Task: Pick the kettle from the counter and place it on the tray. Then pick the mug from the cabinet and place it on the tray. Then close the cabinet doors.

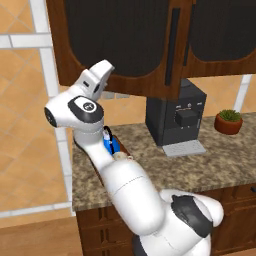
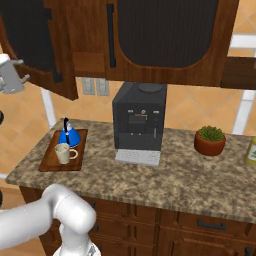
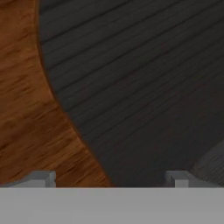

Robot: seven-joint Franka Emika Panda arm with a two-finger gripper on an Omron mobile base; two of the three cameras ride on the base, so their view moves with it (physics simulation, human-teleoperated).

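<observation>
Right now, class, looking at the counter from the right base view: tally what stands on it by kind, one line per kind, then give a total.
Kettle, blue, on the tray: 1
Mug, cream, on the tray: 1
Tray, wooden: 1
Coffee machine, black: 1
Potted plant: 1
Yellowish bottle, cut off at the right edge: 1
Total: 6

No readable text, label, brand or number appears on anything.

quick head count from my spot

one kettle (image 2: 68, 135), one mug (image 2: 63, 153), one tray (image 2: 50, 159), one coffee machine (image 2: 139, 123), one potted plant (image 2: 210, 140), two cabinet doors (image 2: 167, 35).
</observation>
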